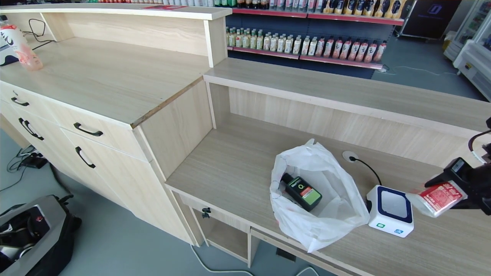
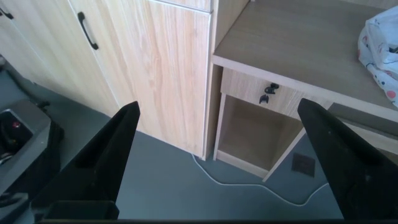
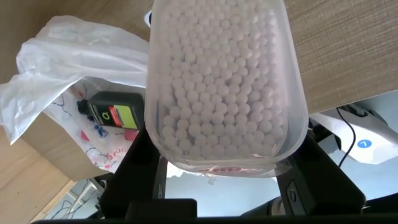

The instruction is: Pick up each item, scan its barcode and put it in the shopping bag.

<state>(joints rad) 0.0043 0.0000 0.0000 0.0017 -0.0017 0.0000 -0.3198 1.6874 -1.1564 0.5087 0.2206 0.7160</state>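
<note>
Wooden counter (image 1: 230,168) carries shopping bag (image 1: 345,203) and scanner (image 1: 390,210) (side by side).

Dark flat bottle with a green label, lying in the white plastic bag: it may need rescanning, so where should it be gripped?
Probably across the narrow sides of the dark flat bottle, midway, coming down through the open mouth of the white plastic bag: it lies flat, label up, bag walls rising around it.

Shop interior: shelves (image 1: 307,56) of bottled drinks (image 1: 291,44) at the rear, a chiller (image 1: 473,57) beside them; scanner (image 1: 391,210) and shopping bag (image 1: 333,218) on the checkout table (image 1: 234,168).
</note>
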